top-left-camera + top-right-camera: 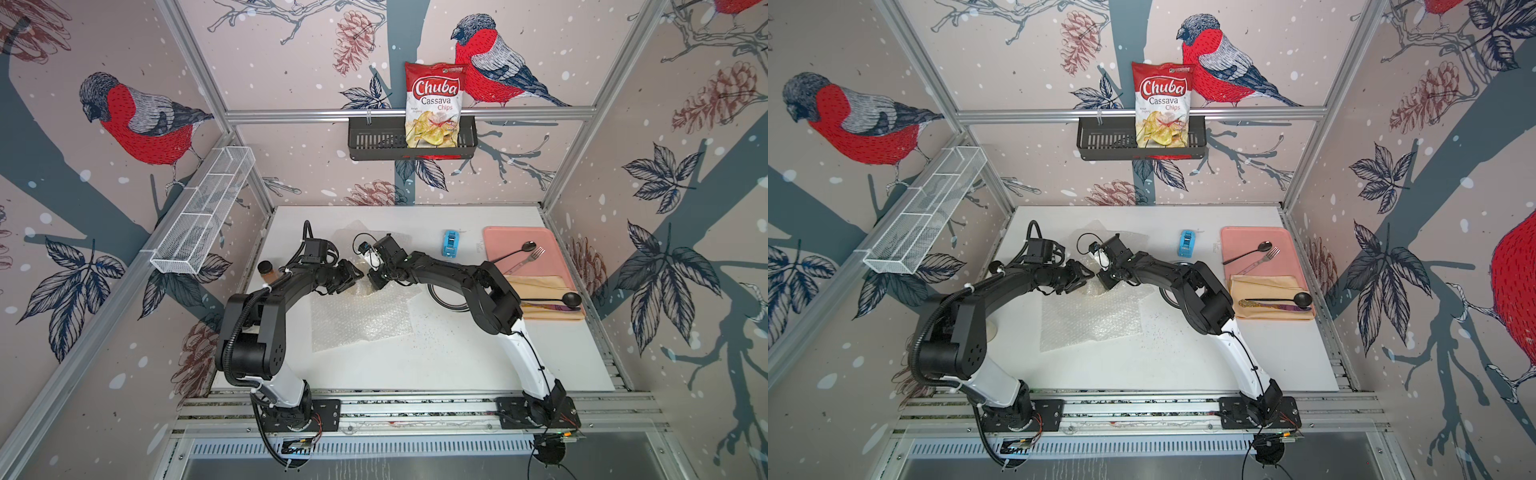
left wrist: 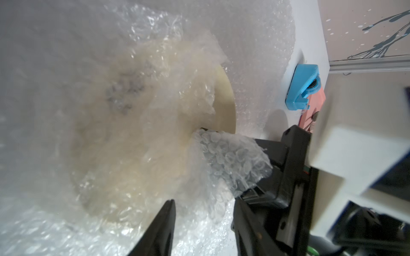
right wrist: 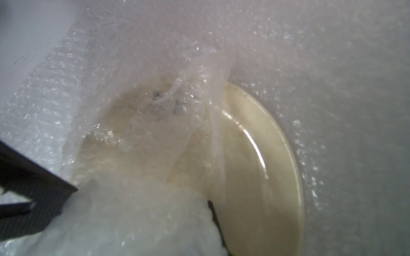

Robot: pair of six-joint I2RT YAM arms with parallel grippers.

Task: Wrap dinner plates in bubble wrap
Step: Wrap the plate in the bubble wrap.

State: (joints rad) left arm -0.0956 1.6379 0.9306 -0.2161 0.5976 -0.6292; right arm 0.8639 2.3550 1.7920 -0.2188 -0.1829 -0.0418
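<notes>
A cream dinner plate lies on a sheet of bubble wrap in the middle of the table. The wrap is folded over most of the plate, and one side of the plate stays bare. My right gripper is shut on a bunched corner of the wrap, held over the plate. My left gripper hovers beside it over the covered plate, jaws apart with nothing between them. In both top views the two grippers nearly meet. The dark rim of another plate shows under the right arm.
A blue tape dispenser stands behind the right arm. A pink tray with cutlery and a tan cloth fill the right side. A spice bottle is at the left edge. The bubble wrap reaches toward the back.
</notes>
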